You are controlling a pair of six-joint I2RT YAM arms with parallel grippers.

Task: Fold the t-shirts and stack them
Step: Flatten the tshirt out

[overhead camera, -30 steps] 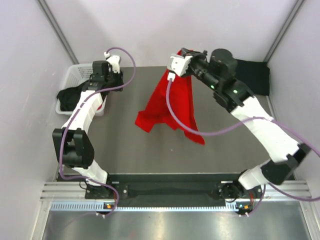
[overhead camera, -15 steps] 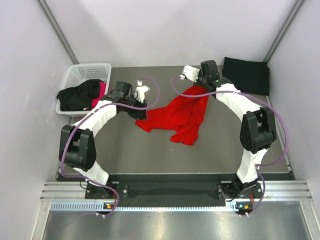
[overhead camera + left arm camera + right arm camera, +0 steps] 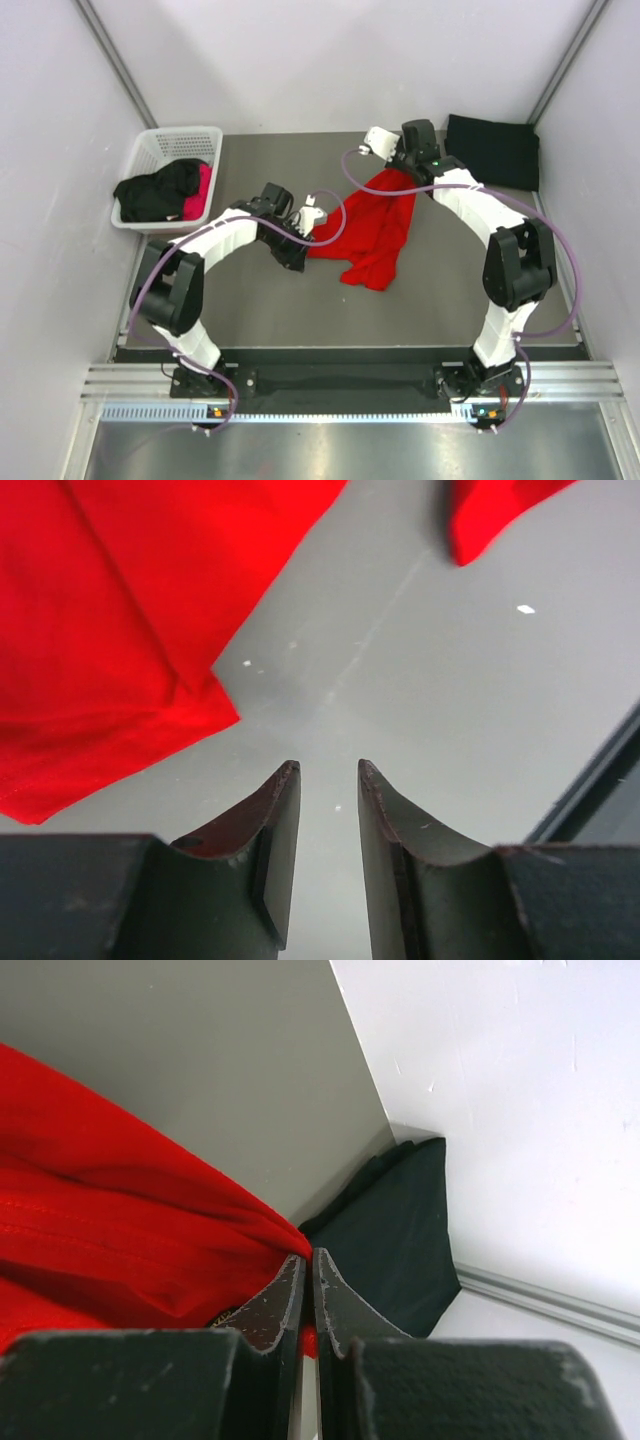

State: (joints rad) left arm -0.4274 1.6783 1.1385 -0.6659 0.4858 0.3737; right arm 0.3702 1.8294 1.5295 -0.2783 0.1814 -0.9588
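Note:
The large red t-shirt (image 3: 365,228) lies crumpled on the grey table, mid-right. My right gripper (image 3: 394,174) is shut on its far edge; red cloth (image 3: 120,1210) shows pinched between the jaws of the right gripper (image 3: 307,1257). My left gripper (image 3: 296,260) is at the shirt's left lower corner, low over bare table. In the left wrist view the left gripper (image 3: 328,770) is slightly open and empty, with the red shirt (image 3: 120,630) just ahead to its left. A folded black t-shirt (image 3: 492,150) lies at the back right and also shows in the right wrist view (image 3: 400,1230).
A white lattice basket (image 3: 180,133) stands at the back left, holding a black shirt (image 3: 152,195) and a pink one (image 3: 201,190). White walls close the table on three sides. The table's dark front edge (image 3: 600,780) is near my arm bases.
My right arm has lowered the hanging red shirt onto the table and still holds it. My left arm has swung from the basket across to the shirt's left corner.

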